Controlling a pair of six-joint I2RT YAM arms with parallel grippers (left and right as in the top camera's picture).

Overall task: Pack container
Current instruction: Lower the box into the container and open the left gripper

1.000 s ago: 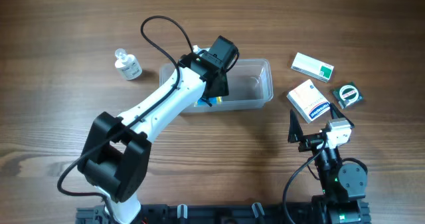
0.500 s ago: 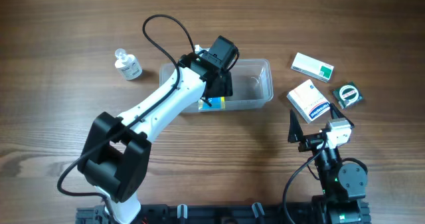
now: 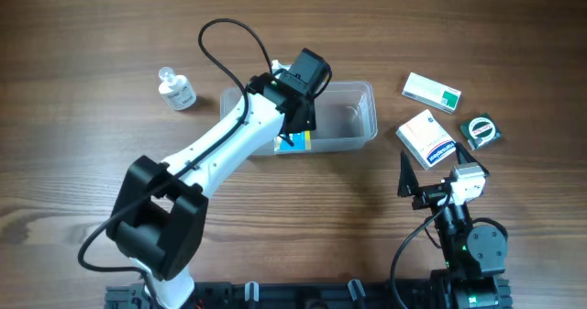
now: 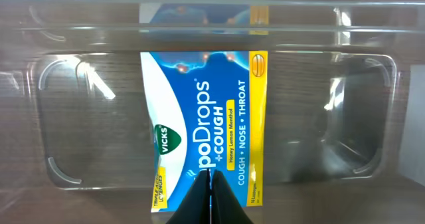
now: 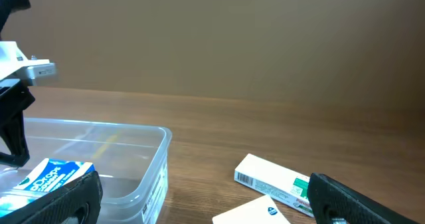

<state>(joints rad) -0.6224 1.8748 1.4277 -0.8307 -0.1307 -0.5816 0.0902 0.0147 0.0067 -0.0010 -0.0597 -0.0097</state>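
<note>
Clear plastic container (image 3: 353,116) sits slightly toward 12 o'clock from the overhead centre, with its long axis from 9 to 3 o'clock. I see my left gripper (image 4: 211,187) pinched together on one blue bag (image 4: 206,111) inside it. My right gripper (image 5: 202,191) is wide apart and empty. At 3 o'clock I count three boxes, a green-marked box (image 3: 431,91), a blue-marked box (image 3: 426,137) and a small dark green box; at 9 o'clock, one bottle (image 3: 176,89).

Left gripper (image 4: 211,187) points straight down, its two fingers pressed tight together into one narrow wedge, and behind it the white left arm (image 3: 229,144) stretches out long. Right gripper (image 5: 206,201) sits low with its fingers spread wide apart, its arm (image 3: 463,236) folded up close behind.
</note>
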